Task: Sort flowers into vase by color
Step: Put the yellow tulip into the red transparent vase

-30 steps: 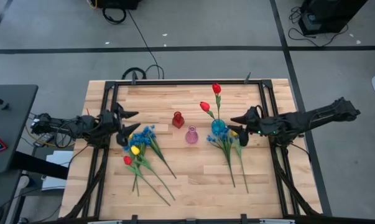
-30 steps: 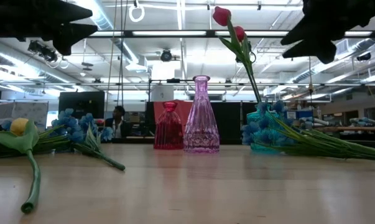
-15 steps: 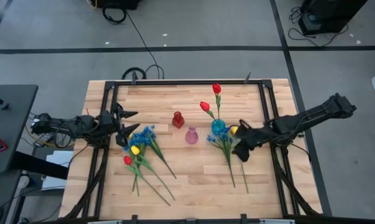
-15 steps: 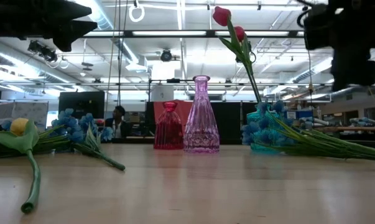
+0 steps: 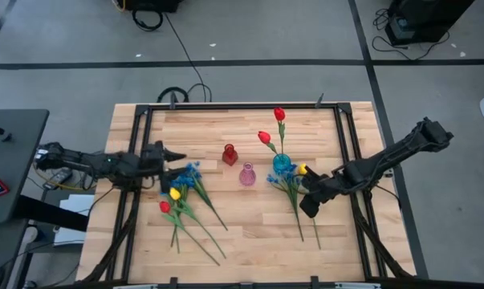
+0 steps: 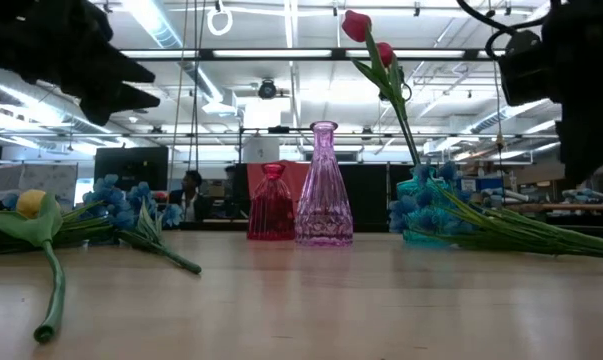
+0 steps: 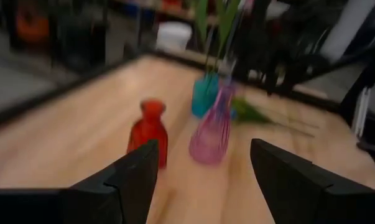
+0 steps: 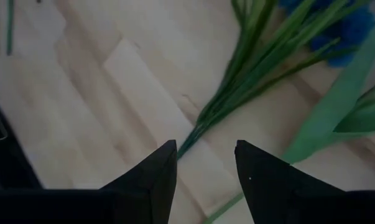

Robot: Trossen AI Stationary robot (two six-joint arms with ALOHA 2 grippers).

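Three small vases stand mid-table: red (image 5: 229,154), pink (image 5: 247,174) and teal (image 5: 282,164). Two red tulips (image 5: 279,114) stand in the teal vase. One loose bunch of blue, yellow and red flowers (image 5: 181,193) lies on the table's left. A second bunch, with blue blossoms and a yellow tulip (image 5: 302,169), lies beside the teal vase, its stems (image 8: 237,81) running toward the near edge. My left gripper (image 5: 176,163) hangs open above the left bunch, facing the red vase (image 7: 147,132). My right gripper (image 8: 206,162) is open, pointing down over the right bunch's stems.
A black frame rail (image 5: 137,201) runs along the table's left side and another (image 5: 358,217) along its right, under the arms. Bare wood (image 5: 250,233) lies between the two bunches toward the near edge. A person (image 6: 189,195) sits in the room far behind the table.
My right gripper has swung from beside the teal vase toward the near edge and tipped downward over the right bunch's stems. My left gripper has shifted a little toward the vases and sunk lower. No flower or vase has moved.
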